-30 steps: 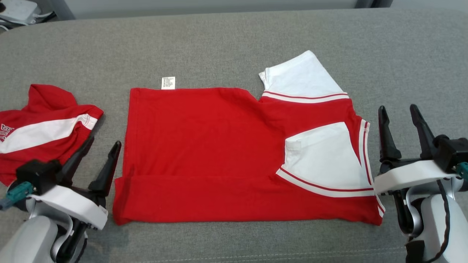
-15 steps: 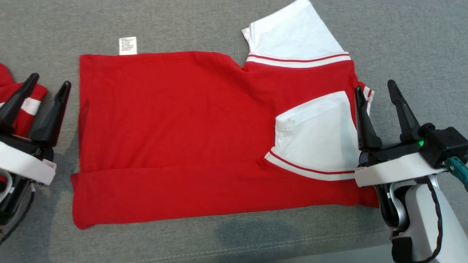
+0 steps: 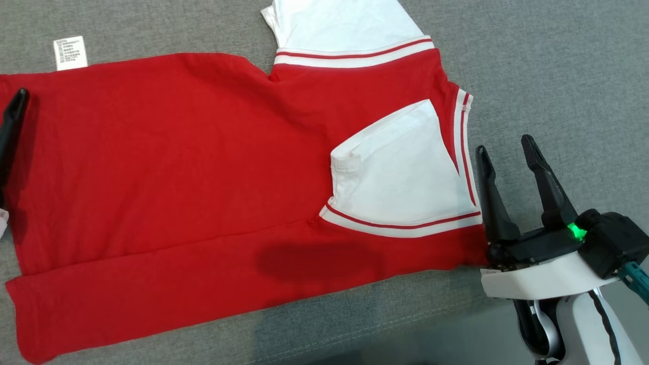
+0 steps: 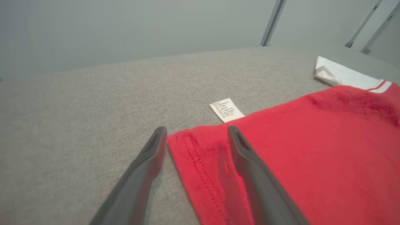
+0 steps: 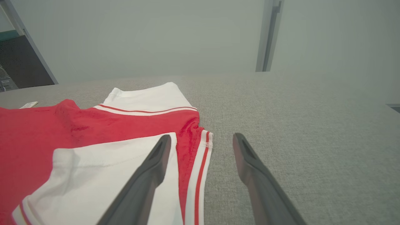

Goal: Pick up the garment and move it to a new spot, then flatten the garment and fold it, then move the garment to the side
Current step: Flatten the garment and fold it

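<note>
**Setting:** indoor robot test room or lab bay (the exact kind cannot be told).

**Evidence:**
- Table [image 3: 547, 66]: wide, covered edge to edge in grey woven cloth, with a stitched seam [image 3: 405, 318] along its near edge.
- Wall [image 5: 140, 34]: plain, pale grey-green and smooth, rising straight behind the table.
- Metal post [image 5: 268, 37]: slim and grey, standing against that wall. More grey metal bars [image 4: 372, 25] show past the far corner in the left wrist view.
- Floor [image 5: 23, 64]: dark and speckled, glimpsed beyond the table's far edge.
- Work piece: one red and white garment [image 3: 177, 152], laid flat on the cloth as on a handling bench.
</note>
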Motion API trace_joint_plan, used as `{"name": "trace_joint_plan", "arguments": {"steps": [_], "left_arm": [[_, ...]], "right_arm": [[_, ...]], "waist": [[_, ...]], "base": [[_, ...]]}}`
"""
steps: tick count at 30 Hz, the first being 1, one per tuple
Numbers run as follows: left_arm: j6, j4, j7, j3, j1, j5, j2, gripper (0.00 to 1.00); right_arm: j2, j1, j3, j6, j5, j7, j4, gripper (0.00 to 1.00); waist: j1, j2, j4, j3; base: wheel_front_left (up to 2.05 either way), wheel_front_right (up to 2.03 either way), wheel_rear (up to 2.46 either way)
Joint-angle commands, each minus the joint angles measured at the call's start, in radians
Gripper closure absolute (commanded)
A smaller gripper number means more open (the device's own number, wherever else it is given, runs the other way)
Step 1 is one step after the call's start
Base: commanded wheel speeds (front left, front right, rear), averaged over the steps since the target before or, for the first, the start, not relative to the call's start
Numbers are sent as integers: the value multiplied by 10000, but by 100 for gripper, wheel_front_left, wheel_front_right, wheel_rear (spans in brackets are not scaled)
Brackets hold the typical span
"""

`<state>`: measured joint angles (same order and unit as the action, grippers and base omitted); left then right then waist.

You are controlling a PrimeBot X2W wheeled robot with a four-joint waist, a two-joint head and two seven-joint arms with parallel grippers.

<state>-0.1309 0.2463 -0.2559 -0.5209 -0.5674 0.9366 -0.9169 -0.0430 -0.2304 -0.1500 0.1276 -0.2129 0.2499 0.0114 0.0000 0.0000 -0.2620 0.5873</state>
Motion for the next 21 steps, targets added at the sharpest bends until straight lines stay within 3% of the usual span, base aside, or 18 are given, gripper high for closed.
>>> {"name": "trace_joint_plan", "arguments": {"steps": [1, 13, 21], "left_arm": [[2, -39, -49, 395, -393, 139, -616, 0], [2, 511, 865, -397, -954, 894, -1170, 0], [68, 800, 2364, -947, -1503, 818, -1403, 0]], "right_arm": [[-72, 230, -247, 31, -93, 117, 323, 0], [-72, 533, -424, 31, -244, 117, 483, 0], [-72, 534, -714, 31, -328, 118, 287, 0]], "waist": [[0, 0, -61, 52], [0, 0, -138, 32], [0, 0, -301, -13]], "base": [[0, 0, 0], [0, 0, 0], [0, 0, 0]]}}
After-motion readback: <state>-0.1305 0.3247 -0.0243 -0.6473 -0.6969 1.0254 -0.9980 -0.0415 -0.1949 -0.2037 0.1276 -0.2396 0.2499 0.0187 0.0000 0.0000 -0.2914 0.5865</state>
